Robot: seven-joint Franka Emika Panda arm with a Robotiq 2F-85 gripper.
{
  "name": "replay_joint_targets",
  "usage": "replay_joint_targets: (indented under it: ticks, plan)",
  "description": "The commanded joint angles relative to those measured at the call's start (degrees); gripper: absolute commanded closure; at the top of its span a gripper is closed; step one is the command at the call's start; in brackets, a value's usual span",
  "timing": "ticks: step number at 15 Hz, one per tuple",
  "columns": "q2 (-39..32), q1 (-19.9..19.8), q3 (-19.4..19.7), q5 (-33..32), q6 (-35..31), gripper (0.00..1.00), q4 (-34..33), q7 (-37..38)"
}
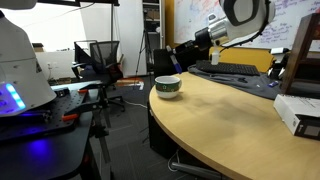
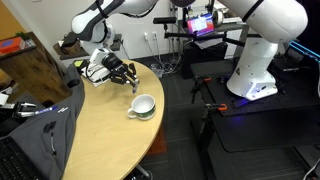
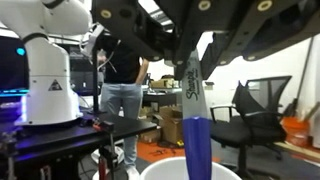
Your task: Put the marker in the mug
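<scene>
My gripper is shut on the marker, a slim stick with a pale printed upper part and a blue lower end that hangs straight down. Below it the white rim of the mug shows at the bottom edge of the wrist view. In both exterior views the gripper hovers above and slightly behind the mug, a squat white cup with a dark green band on the round wooden table. The marker is small but can be made out in the exterior views.
A keyboard and a white box lie on the table. A dark cloth or bag covers one side of the table. Office chairs, my own white base and tripod stands surround it.
</scene>
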State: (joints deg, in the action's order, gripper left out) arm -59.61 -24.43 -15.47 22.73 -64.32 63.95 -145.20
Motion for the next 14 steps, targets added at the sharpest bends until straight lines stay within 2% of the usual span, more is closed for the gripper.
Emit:
replay_joint_targets:
  ticks: [1,2,3,4,5,6,11,14]
  plan:
    - [-0.16,0.92,1.0,2.89,7.59,0.94,0.91,-5.94]
    - [-0.7,1.58,1.26,2.99,7.57,0.94,0.8,-7.81]
    - [-3.22,-2.13,-6.21,-0.05,4.7,0.94,-0.22,-4.23]
    - [-3.54,-1.2,-4.88,1.45,2.18,0.94,0.55,-4.39]
    - [-4.96,-2.34,-7.72,0.72,-0.43,0.94,0.14,-4.05]
    - [-6.25,-2.73,-8.95,0.37,-1.71,0.94,-0.26,-4.05]
    - [-8.7,-2.7,-7.1,0.47,-1.91,0.94,0.02,-4.05]
    - [-9.12,-3.86,-7.84,-0.91,-3.63,0.94,0.07,-4.05]
